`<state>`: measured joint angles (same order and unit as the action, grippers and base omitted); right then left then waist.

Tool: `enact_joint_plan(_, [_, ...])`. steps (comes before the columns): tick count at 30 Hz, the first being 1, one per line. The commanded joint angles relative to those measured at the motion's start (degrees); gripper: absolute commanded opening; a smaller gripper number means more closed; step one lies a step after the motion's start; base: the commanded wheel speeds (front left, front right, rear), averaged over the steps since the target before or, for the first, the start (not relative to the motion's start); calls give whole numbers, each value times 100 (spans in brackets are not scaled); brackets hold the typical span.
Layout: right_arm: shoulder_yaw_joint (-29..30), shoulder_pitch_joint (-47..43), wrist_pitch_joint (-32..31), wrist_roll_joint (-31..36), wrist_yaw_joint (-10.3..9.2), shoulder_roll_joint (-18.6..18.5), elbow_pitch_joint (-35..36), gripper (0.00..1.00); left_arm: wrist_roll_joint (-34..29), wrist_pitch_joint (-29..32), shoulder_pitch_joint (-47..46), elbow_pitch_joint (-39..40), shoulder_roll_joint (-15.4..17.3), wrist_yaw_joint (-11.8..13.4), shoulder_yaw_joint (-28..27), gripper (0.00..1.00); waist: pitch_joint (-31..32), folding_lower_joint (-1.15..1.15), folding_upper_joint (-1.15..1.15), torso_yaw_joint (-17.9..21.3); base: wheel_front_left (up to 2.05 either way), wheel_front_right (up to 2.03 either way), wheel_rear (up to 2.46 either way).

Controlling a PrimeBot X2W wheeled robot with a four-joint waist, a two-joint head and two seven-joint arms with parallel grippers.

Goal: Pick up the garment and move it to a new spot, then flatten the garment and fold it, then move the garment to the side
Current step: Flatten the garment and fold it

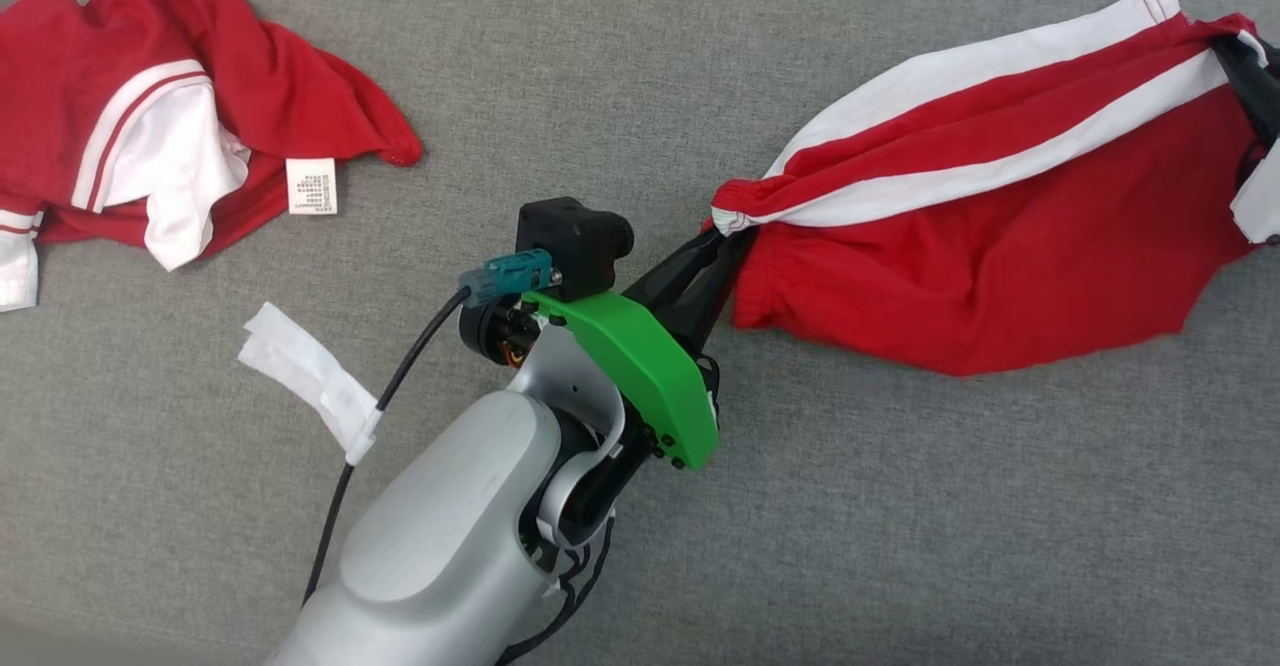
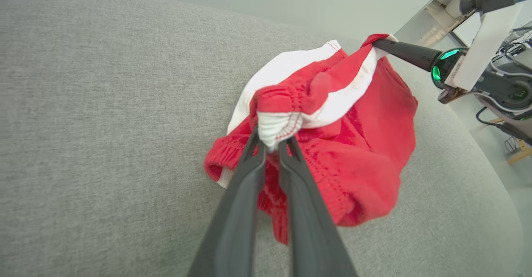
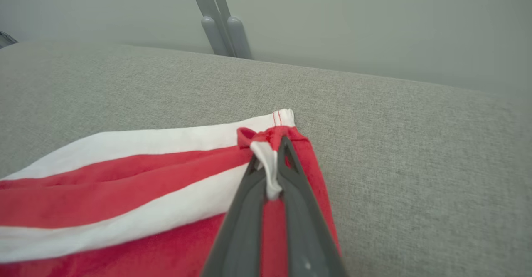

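Big and silver, the left arm [image 1: 450, 546] comes up from 6 o'clock in the head view, with a green part [image 1: 640, 366] and a black camera [image 1: 572, 241] on its wrist. At its tip, the left gripper [image 1: 722, 234] is near the middle of that view. Its two dark fingers are squeezed together on the puffy waist end of the red shorts [image 1: 1000, 276]. The shorts have two white stripes and rest on the grey cloth top [image 1: 600, 46], reaching from the middle out to 2 o'clock. At 2 o'clock, right at the edge, the right gripper [image 1: 1240, 66] pinches the other end of the shorts. In the right wrist view, a bit of white cloth sticks up between its closed fingers. The shorts are pulled long between the two grippers. Well apart from them, at 10 o'clock, lies a crumpled red and white top [image 1: 150, 96] with a small white tag [image 1: 311, 186] at its edge. At about 8 o'clock, a black cable [image 1: 400, 376] runs beside the arm with a strip of white tape [image 1: 305, 371] wrapped on it.
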<state>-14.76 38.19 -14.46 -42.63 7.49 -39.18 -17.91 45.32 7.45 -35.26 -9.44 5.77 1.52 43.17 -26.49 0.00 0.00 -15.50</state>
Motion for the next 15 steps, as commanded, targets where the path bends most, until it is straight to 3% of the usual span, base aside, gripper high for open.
enact_joint_plan(1, [-51, 124, 1, 7, 0, 16, -83, 0, 18, -49, -136, -86, -38, -39, -20, 0, -52, 0, 0, -49, 0, 0, 0])
enact_joint_plan(8, [-263, 476, 50, -1, -1, -44, -436, 0, 28, -159, -345, -353, -110, -52, -36, 3, -121, 0, 0, -107, 0, 0, 0])
enact_joint_plan(11, [-307, 566, 99, 22, -1, -53, -552, 0, 37, -204, -347, -422, -131, -1, -36, 45, -134, 0, 0, -120, 0, 0, 0])
enact_joint_plan(12, [-277, 614, 169, 95, -1, -52, -622, 24, 42, -216, -343, -442, -138, 9, -34, 99, -142, 0, 0, -123, 0, 0, 0])
enact_joint_plan(13, [-275, 638, 222, 136, -1, -33, -674, 93, 54, -233, -331, -458, -145, 19, -42, 100, -149, 0, 0, -124, 0, 0, 0])
enact_joint_plan(14, [-254, 660, 280, 193, -1, 10, -762, 100, 53, -258, -319, -471, -150, 60, -48, 100, -155, 0, 0, -122, 0, 0, 0])
enact_joint_plan(15, [-235, 674, 332, 242, -1, 41, -825, 100, 35, -275, -311, -491, -152, 78, -54, 100, -158, 0, 0, -121, 0, 0, 0])
